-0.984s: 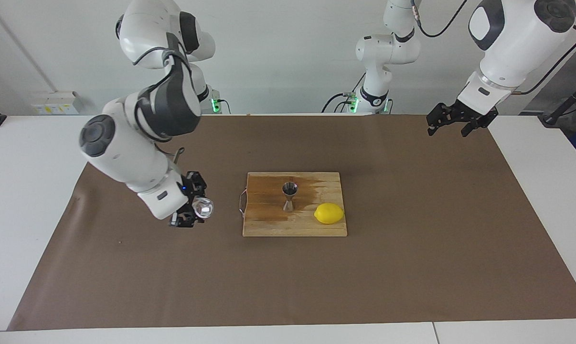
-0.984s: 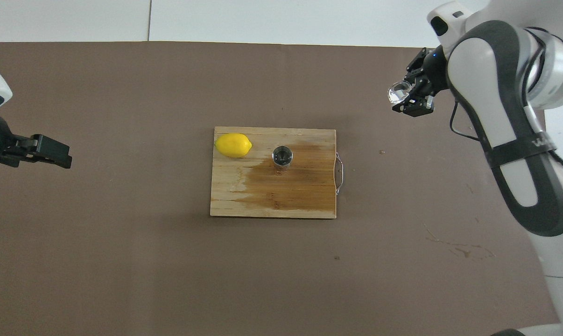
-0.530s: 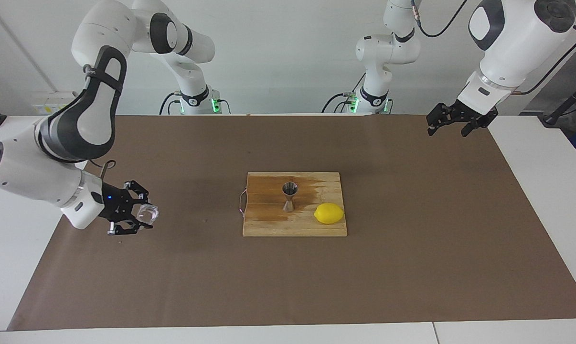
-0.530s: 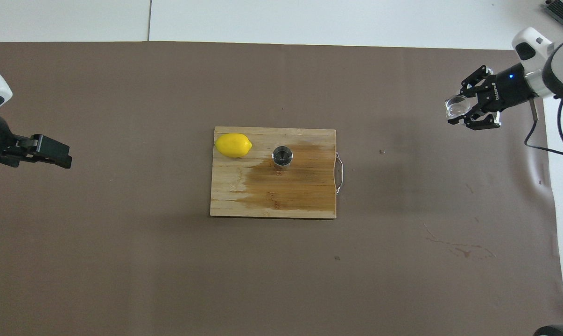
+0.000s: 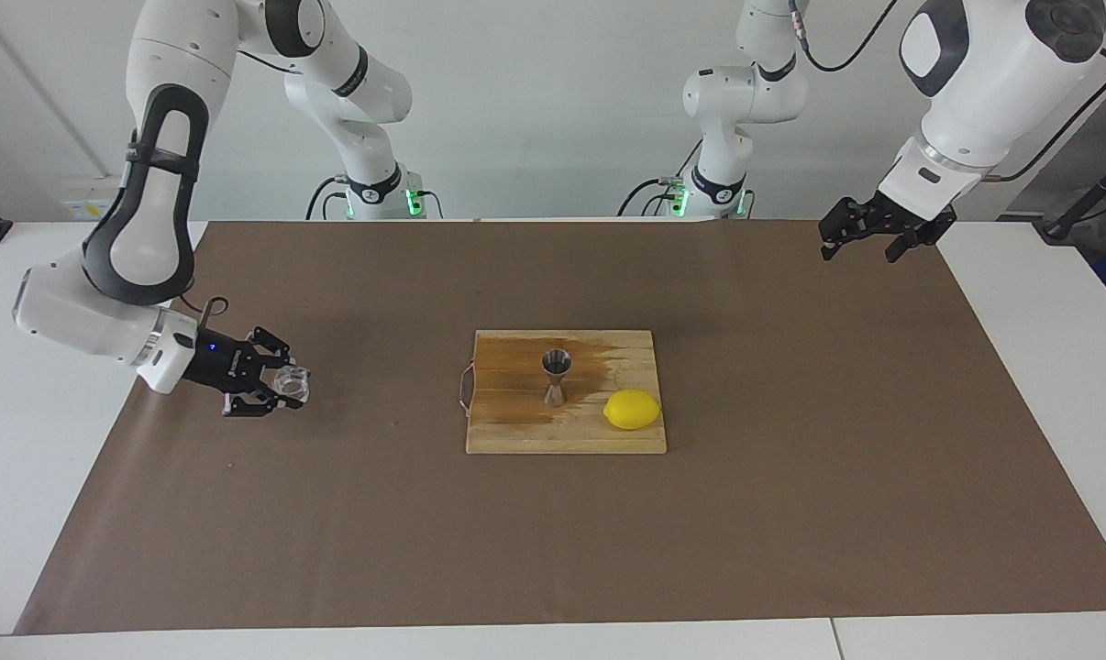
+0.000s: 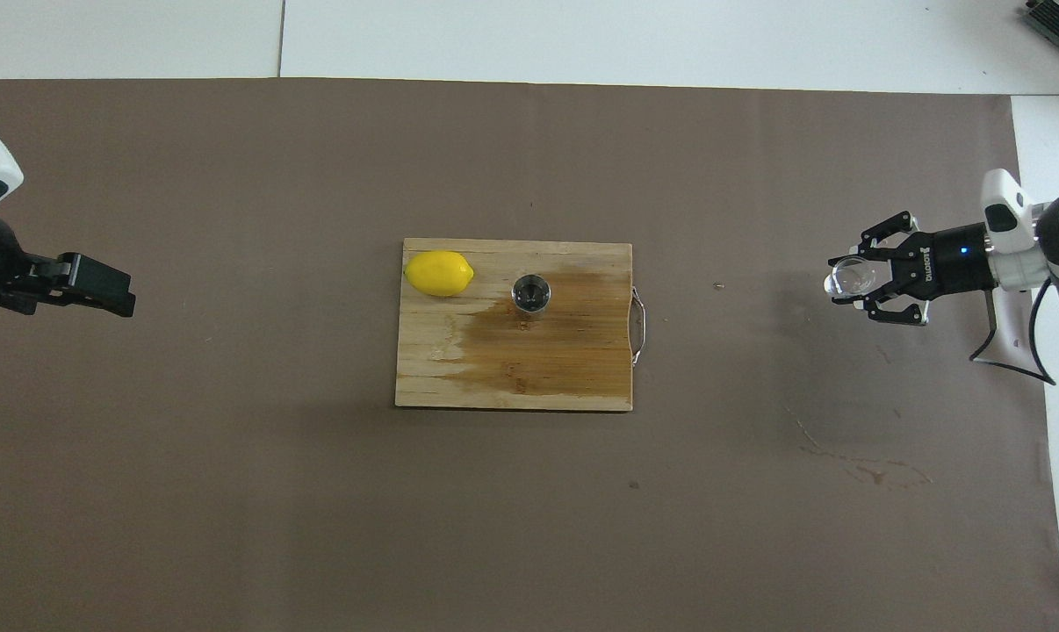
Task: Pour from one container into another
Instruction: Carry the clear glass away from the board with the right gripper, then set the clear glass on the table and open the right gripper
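The tiny clear glass cup (image 5: 293, 380) is held in my right gripper (image 5: 282, 389), low over the brown mat toward the right arm's end of the table, well away from the board. It also shows in the overhead view (image 6: 849, 279), between the fingers of the right gripper (image 6: 856, 284). The steel jigger (image 5: 556, 375) stands upright on the wooden cutting board (image 5: 516, 438), seen from above as a round mouth (image 6: 530, 292). My left gripper (image 5: 863, 246) waits open and empty high over the mat's edge at the left arm's end (image 6: 99, 294).
A yellow lemon (image 5: 632, 410) lies on the board beside the jigger, toward the left arm's end (image 6: 439, 273). A dark wet stain covers part of the board (image 6: 547, 351). A brown mat (image 5: 791, 513) covers the table.
My right arm swung the cup away from the board toward the right arm's end of the table and lowered it close to the mat. The left arm has not moved.
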{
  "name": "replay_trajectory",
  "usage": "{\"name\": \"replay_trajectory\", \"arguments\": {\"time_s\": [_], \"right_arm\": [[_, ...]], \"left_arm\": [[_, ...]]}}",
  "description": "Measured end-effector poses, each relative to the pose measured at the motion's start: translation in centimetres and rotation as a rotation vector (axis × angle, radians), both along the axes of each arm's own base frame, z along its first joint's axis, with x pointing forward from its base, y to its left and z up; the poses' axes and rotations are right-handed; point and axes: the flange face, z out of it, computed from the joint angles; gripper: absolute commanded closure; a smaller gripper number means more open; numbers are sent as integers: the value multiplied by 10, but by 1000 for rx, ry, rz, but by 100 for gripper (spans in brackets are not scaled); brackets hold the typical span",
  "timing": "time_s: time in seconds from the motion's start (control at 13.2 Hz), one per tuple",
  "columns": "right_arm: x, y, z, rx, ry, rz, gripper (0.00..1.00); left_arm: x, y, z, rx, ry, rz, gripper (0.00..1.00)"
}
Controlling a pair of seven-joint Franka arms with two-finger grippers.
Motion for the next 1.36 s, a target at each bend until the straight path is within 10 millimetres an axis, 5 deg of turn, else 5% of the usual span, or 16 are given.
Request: {"name": "replay_trajectory", "arguments": {"time_s": [0.3, 1.21, 1.36], "right_arm": [[-19, -12, -38, 38, -20, -76, 71], [-22, -6, -66, 59, -78, -52, 68], [-23, -6, -68, 61, -73, -52, 61]], "left_arm": [[0, 0, 0, 0, 0, 0, 0], [0, 0, 0, 0, 0, 0, 0], [0, 0, 0, 0, 0, 0, 0]]}}
